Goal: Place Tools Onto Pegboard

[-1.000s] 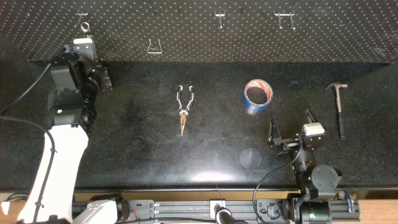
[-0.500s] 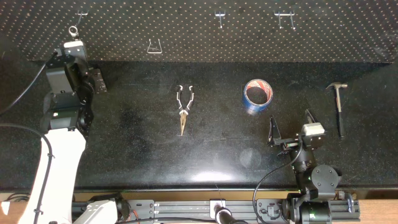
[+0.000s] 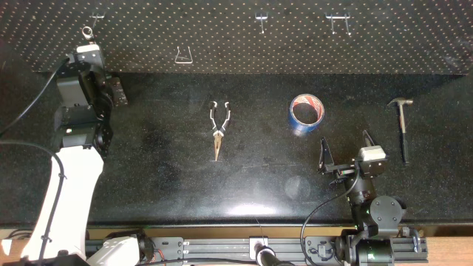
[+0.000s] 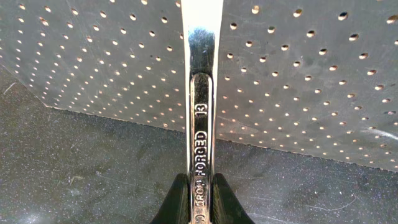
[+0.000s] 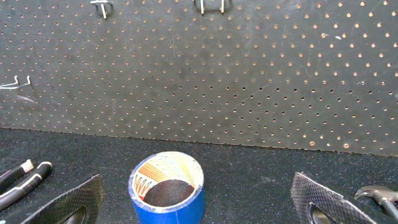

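Your left gripper (image 4: 200,186) pinches one flat, polished steel wrench (image 4: 200,93) at the far left, up by the perforated pegboard (image 3: 295,44). Your right gripper (image 3: 346,151) gapes wide, near right. On the matte black table (image 3: 162,148) lie one pair of pliers (image 3: 219,129), one blue tape roll (image 3: 306,113) and one hammer (image 3: 402,122).

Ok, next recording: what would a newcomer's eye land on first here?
The left gripper, shut on a shiny wrench, holds it up against the pegboard at the far left, its ring end near a hook. On the black table lie pliers in the middle, a blue tape roll to their right and a hammer at the far right, with the open right gripper near the front.
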Controlling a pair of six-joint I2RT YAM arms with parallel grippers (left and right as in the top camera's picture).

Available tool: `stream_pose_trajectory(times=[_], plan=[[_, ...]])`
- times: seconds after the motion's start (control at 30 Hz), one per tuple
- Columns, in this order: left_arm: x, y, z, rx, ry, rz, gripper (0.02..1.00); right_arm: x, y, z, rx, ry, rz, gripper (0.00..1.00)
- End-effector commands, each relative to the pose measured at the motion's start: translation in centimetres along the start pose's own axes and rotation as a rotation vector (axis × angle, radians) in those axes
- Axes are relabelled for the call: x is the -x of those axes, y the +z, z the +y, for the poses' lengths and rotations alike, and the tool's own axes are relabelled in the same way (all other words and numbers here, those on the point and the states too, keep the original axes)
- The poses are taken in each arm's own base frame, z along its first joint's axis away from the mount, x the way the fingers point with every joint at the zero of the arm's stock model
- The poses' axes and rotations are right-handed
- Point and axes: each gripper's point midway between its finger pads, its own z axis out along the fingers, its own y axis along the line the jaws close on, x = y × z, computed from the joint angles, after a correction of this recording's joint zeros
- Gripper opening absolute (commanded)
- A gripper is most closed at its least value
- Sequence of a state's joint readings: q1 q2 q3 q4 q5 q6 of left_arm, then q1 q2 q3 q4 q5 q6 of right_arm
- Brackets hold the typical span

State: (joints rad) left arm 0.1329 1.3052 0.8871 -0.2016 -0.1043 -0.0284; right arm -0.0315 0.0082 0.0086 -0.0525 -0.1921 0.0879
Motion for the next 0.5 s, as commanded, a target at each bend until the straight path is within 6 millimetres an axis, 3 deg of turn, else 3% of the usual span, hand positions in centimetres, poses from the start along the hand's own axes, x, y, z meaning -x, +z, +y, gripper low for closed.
stream_pose_trajectory(times=[0.03,0.2,0.23,0.3,0.33,0.5], plan=[[1.2,0.1,-0.1,-0.008,-0.018,-0.025,0.027,-0.1,0.0,0.1,0.003,-0.007,0.000,0.991],[0.8,2.1,-0.2,-0.007,-0.018,-0.020,0.027,-0.1,0.0,0.1,0.003,-0.007,0.000,0.991],[0.9,2.7,-0.3,-0.008,-0.019,-0.028,0.130,-0.1,0.0,0.1,0.003,-0.007,0.000,0.991],[1.2,3.3,-0.4,-0.009,-0.027,-0.046,0.691,-0.1,0.0,0.1,0.003,-0.007,0.000,0.991],[1.9,3.4,-0.4,-0.010,-0.029,-0.071,0.888,-0.1,0.0,0.1,0.003,-0.007,0.000,0.991],[3.8,3.1,-0.7,-0.030,-0.035,-0.133,0.936,-0.1,0.0,0.1,0.003,-0.007,0.000,0.991]])
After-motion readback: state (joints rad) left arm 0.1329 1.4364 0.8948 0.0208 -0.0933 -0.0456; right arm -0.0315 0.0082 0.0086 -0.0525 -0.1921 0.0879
